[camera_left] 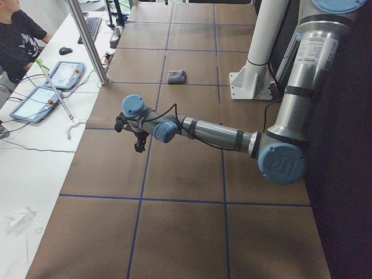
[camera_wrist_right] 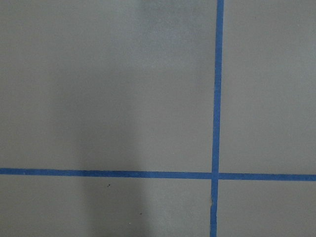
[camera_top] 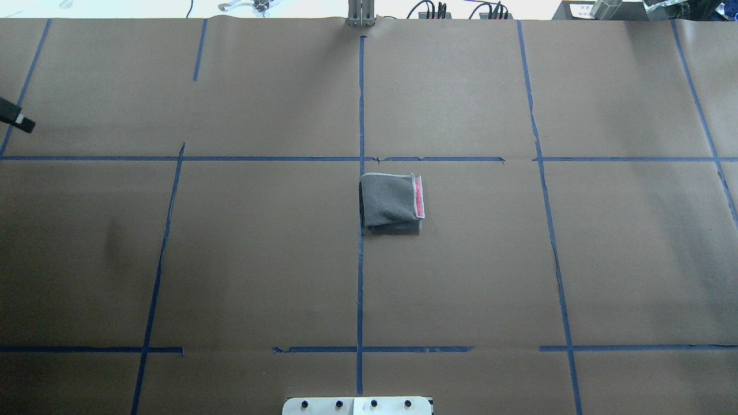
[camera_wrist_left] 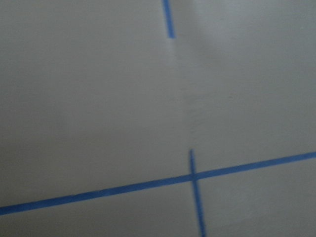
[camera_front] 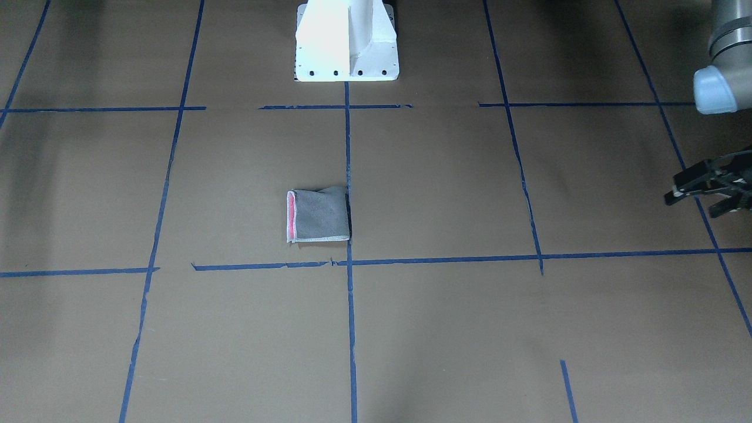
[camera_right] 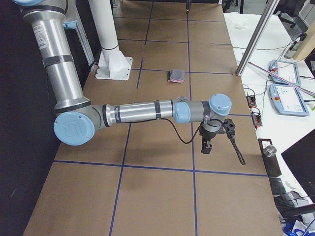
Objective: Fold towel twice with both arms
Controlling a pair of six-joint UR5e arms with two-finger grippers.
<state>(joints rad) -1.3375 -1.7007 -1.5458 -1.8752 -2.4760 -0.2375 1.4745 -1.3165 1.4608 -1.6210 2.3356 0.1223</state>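
The towel (camera_front: 320, 215) lies folded into a small square near the table's middle, grey face up, with a pink-red strip along one edge. It also shows in the overhead view (camera_top: 389, 202) and, far off, in both side views (camera_left: 176, 76) (camera_right: 176, 75). My left gripper (camera_front: 698, 198) is open and empty, far from the towel at the table's left end; one of its fingertips (camera_top: 23, 122) shows in the overhead view. My right gripper (camera_right: 206, 146) hangs over the table's right end, far from the towel; it is open. Both wrist views show only table.
Brown paper covers the table (camera_top: 259, 259), marked with a grid of blue tape lines (camera_top: 360, 288). The white pedestal base (camera_front: 346, 41) stands at the robot's edge. Beyond the far edge is a white bench with tablets (camera_left: 64, 75) and a seated person (camera_left: 14, 40).
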